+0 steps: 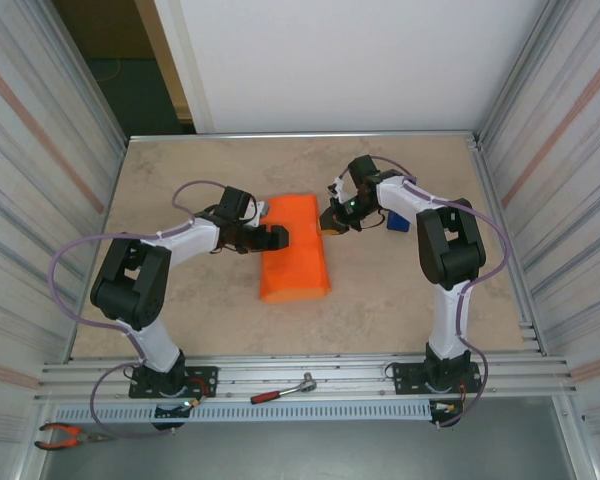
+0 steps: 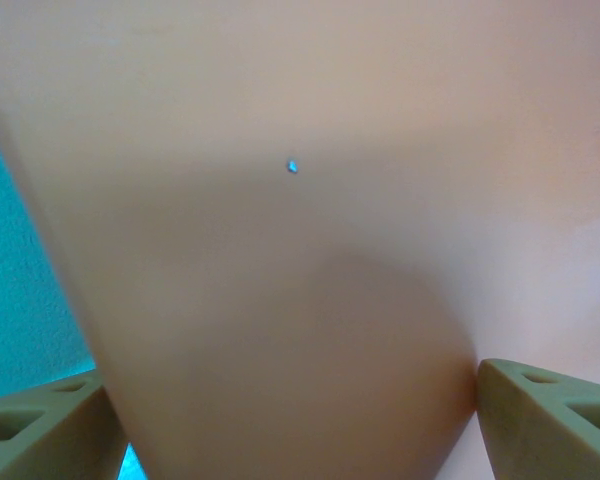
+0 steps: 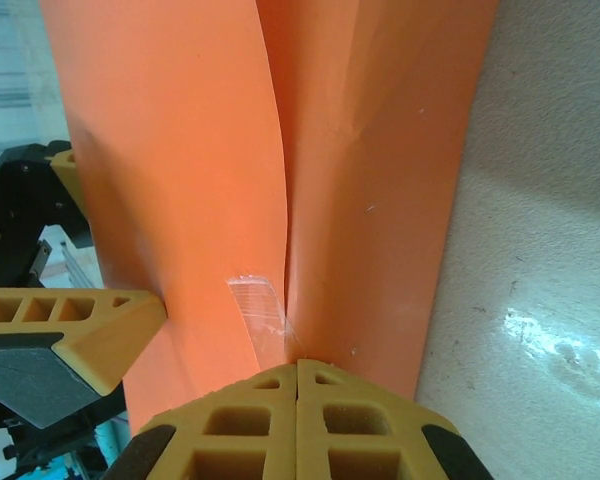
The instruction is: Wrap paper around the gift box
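Right gripper (image 3: 297, 385), closed, presses its tips on the tape (image 3: 258, 305) at the paper (image 1: 295, 250) seam mid-counter (image 1: 180, 330). Left gripper (image 1: 270, 237), open wide, steadies the opposite side; the seam runs away from you.

blue tape dispenser (image 1: 398, 220), ratchet wrench (image 1: 283, 390), red pliers (image 1: 64, 436)

Plain bright orange paper (image 1: 294, 248) on a beige mottled table (image 1: 400, 290).
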You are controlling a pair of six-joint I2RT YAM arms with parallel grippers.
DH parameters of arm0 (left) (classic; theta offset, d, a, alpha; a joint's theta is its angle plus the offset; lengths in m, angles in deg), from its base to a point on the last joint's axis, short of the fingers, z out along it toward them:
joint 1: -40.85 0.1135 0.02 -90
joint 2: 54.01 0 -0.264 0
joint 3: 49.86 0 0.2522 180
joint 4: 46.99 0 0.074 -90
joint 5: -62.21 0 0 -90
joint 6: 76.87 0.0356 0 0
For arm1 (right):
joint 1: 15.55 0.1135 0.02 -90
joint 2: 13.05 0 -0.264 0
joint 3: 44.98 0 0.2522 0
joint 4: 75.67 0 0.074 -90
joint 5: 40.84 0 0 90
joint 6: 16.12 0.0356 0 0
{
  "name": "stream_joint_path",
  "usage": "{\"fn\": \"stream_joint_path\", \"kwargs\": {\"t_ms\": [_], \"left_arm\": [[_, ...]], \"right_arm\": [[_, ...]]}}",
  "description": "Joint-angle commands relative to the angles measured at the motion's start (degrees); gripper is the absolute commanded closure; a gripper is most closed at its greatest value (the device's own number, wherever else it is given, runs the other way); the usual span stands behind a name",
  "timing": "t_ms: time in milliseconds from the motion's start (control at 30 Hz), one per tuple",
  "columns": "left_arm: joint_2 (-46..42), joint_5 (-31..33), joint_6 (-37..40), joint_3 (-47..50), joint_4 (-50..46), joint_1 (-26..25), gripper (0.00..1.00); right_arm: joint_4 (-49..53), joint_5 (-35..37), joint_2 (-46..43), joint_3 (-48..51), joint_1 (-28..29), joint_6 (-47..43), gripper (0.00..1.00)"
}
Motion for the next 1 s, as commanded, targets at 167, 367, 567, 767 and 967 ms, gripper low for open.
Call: {"fn": "stream_joint_path", "kwargs": {"t_ms": [167,367,567,767,967], "left_arm": [[3.82,10.63,2.27,2.9,-7.61,-0.08,0.14],[3.99,10.74,2.35,2.72,-7.72,-0.07,0.14],[3.51,10.99,2.46,2.73,-7.94,-0.07,0.14],[3.42,10.94,2.46,2.76,-7.94,-0.07,0.14],[3.76,10.74,2.36,2.72,-7.68,-0.06,0.14]], "right_arm": [[1.1,2.01,-0.67,-0.32,-0.36,-0.78,0.75],[0.73,1.98,-2.29,0.19,-0.49,-0.61,0.69],[0.73,3.47,-4.13,0.67,-1.26,-0.21,0.59],[1.53,9.35,-8.69,1.0,-0.88,0.2,0.59],[7.29,20.4,-8.95,-2.68,2.25,-1.86,0.9]]}}
